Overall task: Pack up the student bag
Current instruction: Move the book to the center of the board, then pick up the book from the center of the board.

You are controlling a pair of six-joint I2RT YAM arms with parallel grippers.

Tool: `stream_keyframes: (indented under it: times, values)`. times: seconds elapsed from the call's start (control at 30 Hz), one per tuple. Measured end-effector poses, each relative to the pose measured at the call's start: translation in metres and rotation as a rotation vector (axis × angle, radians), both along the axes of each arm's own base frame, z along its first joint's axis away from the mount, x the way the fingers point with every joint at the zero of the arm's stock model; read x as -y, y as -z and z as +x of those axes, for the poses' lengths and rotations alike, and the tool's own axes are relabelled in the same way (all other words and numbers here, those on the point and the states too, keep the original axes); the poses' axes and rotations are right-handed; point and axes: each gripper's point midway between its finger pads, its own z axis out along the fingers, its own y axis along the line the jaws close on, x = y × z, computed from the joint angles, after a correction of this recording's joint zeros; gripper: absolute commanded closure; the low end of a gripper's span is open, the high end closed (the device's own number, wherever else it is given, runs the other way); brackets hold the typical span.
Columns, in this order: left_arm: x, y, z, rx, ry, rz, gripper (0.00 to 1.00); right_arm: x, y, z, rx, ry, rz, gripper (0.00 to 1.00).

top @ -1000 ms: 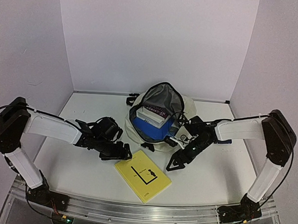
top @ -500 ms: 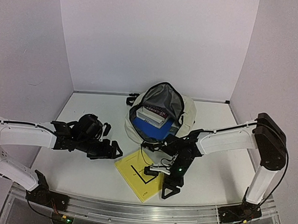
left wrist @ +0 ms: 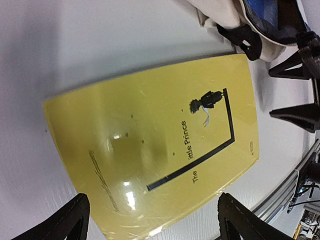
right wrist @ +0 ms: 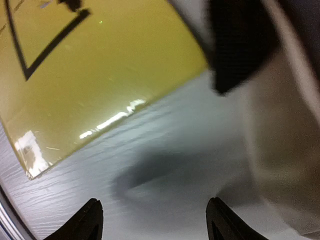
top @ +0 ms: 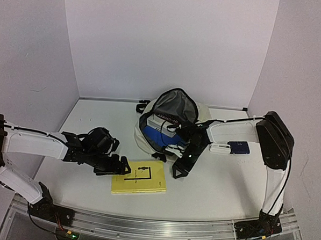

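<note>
Cream fabric backpack (top: pixel 202 116) partly filled; thin yellow paperback (top: pixel 141 179) not packed.
It lies by the table (top: pixel 96 122) front edge; left fingers (left wrist: pixel 75 220), right fingers (right wrist: pixel 92 222) spread.

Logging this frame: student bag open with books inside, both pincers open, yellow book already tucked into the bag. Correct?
One error: the yellow book is not in the student bag; it lies flat on the table in front of it, as the top external view shows. The bag is open with books inside, and the left pincer and right pincer are both open.
</note>
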Motion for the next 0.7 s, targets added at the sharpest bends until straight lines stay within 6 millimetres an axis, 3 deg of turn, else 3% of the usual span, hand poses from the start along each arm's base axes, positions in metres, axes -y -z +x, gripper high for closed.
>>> stream_keyframes:
  times: [0.07, 0.13, 0.23, 0.33, 0.47, 0.57, 0.7]
  values:
    - [-0.004, 0.002, 0.006, -0.003, -0.021, 0.0, 0.11, 0.015, 0.001, 0.019, 0.021, 0.065, -0.021, 0.26]
    - [-0.01, 0.0, 0.017, -0.004, -0.057, -0.012, 0.12, 0.022, 0.001, 0.024, 0.005, 0.106, -0.015, 0.26]
    - [-0.024, -0.002, 0.035, -0.011, -0.132, -0.036, 0.13, 0.016, -0.003, 0.007, -0.074, 0.128, 0.036, 0.26]
    - [-0.03, 0.0, 0.041, -0.022, -0.174, -0.052, 0.15, 0.007, -0.006, -0.018, -0.184, 0.135, 0.094, 0.26]
    - [-0.035, 0.016, 0.025, -0.082, -0.194, -0.073, 0.18, -0.003, -0.01, -0.03, -0.249, 0.144, 0.142, 0.25]
    - [-0.045, 0.029, 0.005, -0.132, -0.216, -0.078, 0.19, -0.01, -0.012, -0.024, -0.237, 0.16, 0.175, 0.25]
    - [-0.043, 0.03, -0.011, -0.153, -0.224, -0.097, 0.2, -0.021, -0.016, -0.015, -0.213, 0.175, 0.21, 0.26]
